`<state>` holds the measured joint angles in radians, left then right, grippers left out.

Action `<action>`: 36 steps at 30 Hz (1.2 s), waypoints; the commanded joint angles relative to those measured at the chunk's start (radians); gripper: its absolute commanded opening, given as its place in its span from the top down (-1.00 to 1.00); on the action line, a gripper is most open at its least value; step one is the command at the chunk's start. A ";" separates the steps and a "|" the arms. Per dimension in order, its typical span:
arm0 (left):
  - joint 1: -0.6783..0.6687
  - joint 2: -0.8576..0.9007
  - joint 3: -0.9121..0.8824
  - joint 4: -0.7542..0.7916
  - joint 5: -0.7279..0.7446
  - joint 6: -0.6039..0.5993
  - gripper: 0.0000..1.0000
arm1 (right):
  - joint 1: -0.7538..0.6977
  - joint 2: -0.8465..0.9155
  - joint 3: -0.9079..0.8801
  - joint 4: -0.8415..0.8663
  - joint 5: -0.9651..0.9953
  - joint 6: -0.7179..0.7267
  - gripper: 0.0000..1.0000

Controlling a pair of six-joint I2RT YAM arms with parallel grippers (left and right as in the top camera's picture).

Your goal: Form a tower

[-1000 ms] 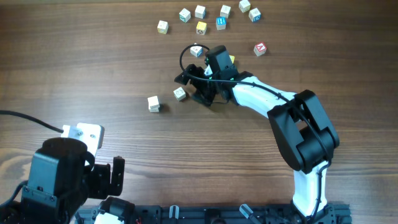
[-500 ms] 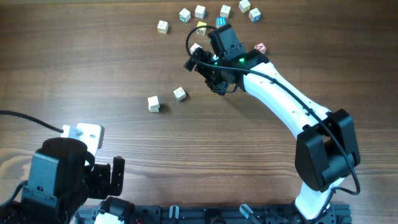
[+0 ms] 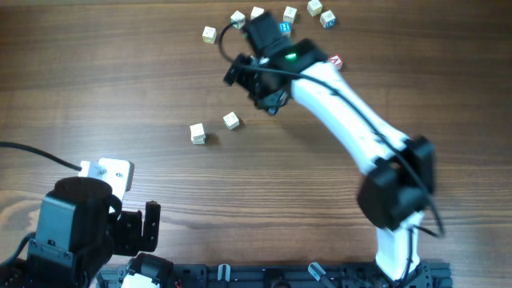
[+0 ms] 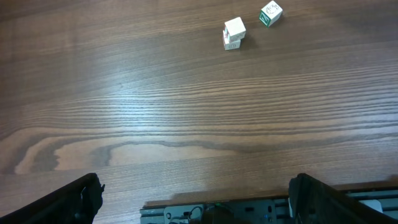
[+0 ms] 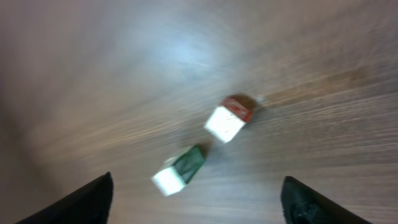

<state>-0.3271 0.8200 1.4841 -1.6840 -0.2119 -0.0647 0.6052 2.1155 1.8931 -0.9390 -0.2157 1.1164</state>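
The tower [image 3: 198, 134] is a small pale stack left of centre; in the left wrist view the tower [image 4: 234, 34] shows one whitish cube on another with a red mark. A green-faced cube [image 3: 231, 121] lies loose beside it. My right gripper [image 3: 254, 86] hovers beyond both, near the back row, open with nothing between its fingers. Its blurred wrist view shows the red-faced stack [image 5: 227, 121] and the green cube [image 5: 180, 169] ahead of the right gripper [image 5: 199, 202]. My left gripper [image 4: 196, 199] stands wide open over the near table edge.
Several loose letter cubes lie along the far edge, among them a blue one [image 3: 284, 28] and a pale one [image 3: 209, 34]. The red-and-white "A" cube [image 3: 334, 62] sits just right of my right arm. The left arm's wrist and gripper fill the near left corner.
My right arm has swung from the table's middle toward the far side and left, now covering the yellow cube. The left arm has not moved.
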 commanded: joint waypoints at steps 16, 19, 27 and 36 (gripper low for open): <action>-0.002 -0.002 0.001 0.000 -0.005 0.005 -1.00 | 0.013 0.268 0.077 0.006 -0.067 0.145 -0.43; -0.002 -0.002 0.001 0.000 -0.005 0.005 -1.00 | 0.013 0.268 0.077 -0.018 -0.034 0.167 -0.37; -0.002 -0.002 0.001 0.000 -0.005 0.005 -1.00 | 0.040 0.285 0.077 -0.013 -0.019 0.211 -0.27; -0.002 -0.002 0.001 0.000 -0.005 0.005 -1.00 | 0.042 0.304 0.077 -0.046 0.089 0.148 0.15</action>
<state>-0.3271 0.8200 1.4841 -1.6840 -0.2119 -0.0647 0.6472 2.3947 1.9533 -0.9913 -0.2317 1.3060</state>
